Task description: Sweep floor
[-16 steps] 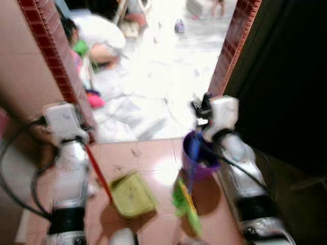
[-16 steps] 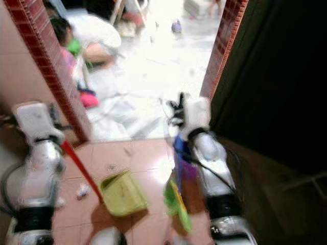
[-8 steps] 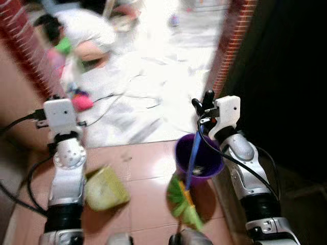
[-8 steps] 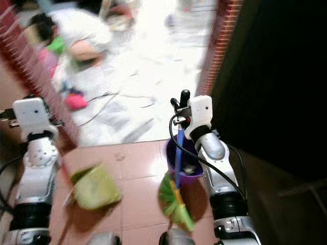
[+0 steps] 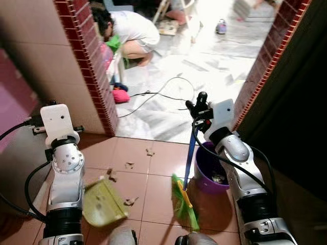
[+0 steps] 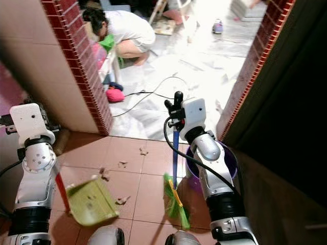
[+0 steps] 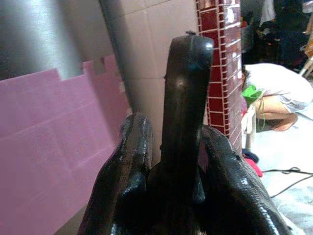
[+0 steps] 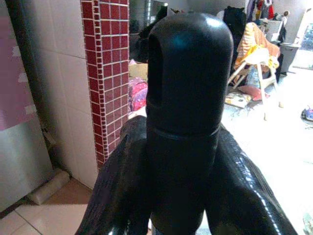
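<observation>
My right gripper is shut on the black top of a broom. Its blue shaft runs down to green bristles resting on the terracotta tiles. My left gripper is shut on the black end of the dustpan handle. The red handle leads down to the green dustpan, tilted low by my left side. Bits of debris lie on the tiles between dustpan and broom, more near the threshold.
A purple bucket stands right of the broom, against my right arm. Red brick pillars frame a doorway onto a white floor, where a cable lies and a person crouches. A dark door stands on the right.
The whole view has swung and sharpened as the camera moved. Both grippers keep their hold. The dustpan now sits farther to the left of the broom head.
</observation>
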You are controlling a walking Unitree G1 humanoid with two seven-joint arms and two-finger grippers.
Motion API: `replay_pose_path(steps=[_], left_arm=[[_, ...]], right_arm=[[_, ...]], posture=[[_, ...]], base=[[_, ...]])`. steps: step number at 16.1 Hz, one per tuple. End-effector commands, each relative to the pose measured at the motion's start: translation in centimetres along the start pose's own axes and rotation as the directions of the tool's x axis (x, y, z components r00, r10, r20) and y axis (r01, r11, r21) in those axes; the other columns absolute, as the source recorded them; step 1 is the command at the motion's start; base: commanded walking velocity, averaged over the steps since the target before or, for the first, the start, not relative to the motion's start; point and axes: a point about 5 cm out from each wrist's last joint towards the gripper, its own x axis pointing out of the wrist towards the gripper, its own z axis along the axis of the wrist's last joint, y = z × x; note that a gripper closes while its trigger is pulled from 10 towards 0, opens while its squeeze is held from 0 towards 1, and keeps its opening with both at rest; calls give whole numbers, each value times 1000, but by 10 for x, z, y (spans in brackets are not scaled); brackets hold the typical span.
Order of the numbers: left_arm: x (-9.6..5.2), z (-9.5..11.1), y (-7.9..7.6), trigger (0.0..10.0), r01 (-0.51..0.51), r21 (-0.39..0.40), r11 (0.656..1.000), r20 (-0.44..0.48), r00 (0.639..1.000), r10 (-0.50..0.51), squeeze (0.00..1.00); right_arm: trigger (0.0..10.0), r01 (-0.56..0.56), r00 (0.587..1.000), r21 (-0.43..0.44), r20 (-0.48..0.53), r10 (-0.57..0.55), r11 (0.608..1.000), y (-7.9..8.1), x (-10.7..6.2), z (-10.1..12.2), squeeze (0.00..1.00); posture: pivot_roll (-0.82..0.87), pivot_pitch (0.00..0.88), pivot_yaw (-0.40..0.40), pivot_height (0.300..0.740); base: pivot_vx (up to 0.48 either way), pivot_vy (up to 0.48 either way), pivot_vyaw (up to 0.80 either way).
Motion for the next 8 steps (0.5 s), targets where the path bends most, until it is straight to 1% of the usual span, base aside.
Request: replay_pose_path(steps=[1, 2, 3, 6, 7, 8], left_arm=[[3, 17, 1, 10000, 0, -30, 1000, 69, 998, 2, 0], [2, 16, 0, 10000, 7, -31, 999, 64, 998, -5, 0], [2, 16, 0, 10000, 11, -33, 999, 59, 998, -9, 0], [2, 13, -2, 10000, 17, -31, 999, 47, 999, -16, 0], [2, 13, -4, 10000, 19, -34, 999, 44, 999, -18, 0], [2, 13, -5, 10000, 20, -33, 999, 43, 999, -19, 0]], right_arm=[[10000, 6, 999, 1, 42, -6, 1000, 1, 3, 8, 0], [10000, 10, 999, 2, 42, -10, 1000, 1, 3, 8, 0], [10000, 12, 999, 3, 42, -12, 1000, 1, 3, 8, 0], [10000, 19, 999, 4, 40, -20, 1000, 0, 2, 8, 0], [10000, 23, 999, 4, 41, -23, 1000, 0, 2, 8, 0], [10000, 24, 999, 4, 41, -24, 1000, 0, 2, 8, 0]], posture=[[-17, 28, -3, 740], [-16, 29, -2, 740], [-16, 29, -2, 740], [-20, 31, -3, 740], [-25, 33, -2, 740], [-25, 33, -2, 740]], base=[[0, 0, 0], [0, 0, 0], [0, -281, 0], [0, 480, 0], [0, 247, 0], [0, 0, 0]])
